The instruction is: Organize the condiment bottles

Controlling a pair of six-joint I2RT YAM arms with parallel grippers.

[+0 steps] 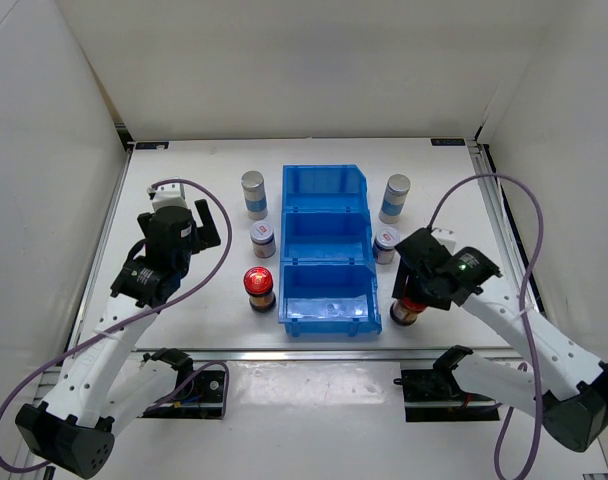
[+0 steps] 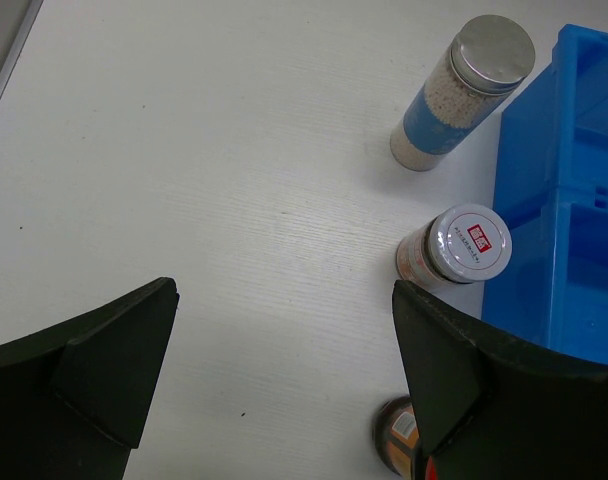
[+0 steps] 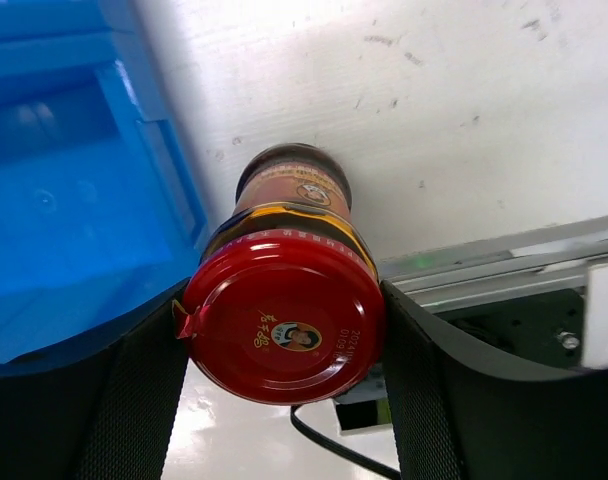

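The red cap [image 3: 284, 315] of the dark bottle [image 3: 289, 190] carries a small oval portrait logo and a stamped line of digits, too small to read. The short bottle's [image 2: 421, 268] white lid [image 2: 469, 240] bears a red square mark with illegible white characters. No word reads clearly.

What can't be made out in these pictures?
Top view: right red-capped bottle partly hidden beneath the right gripper.
Left wrist view: left red-capped bottle cut off by the bottom edge.
Top view: label on the white-lidded bottle too small to read.
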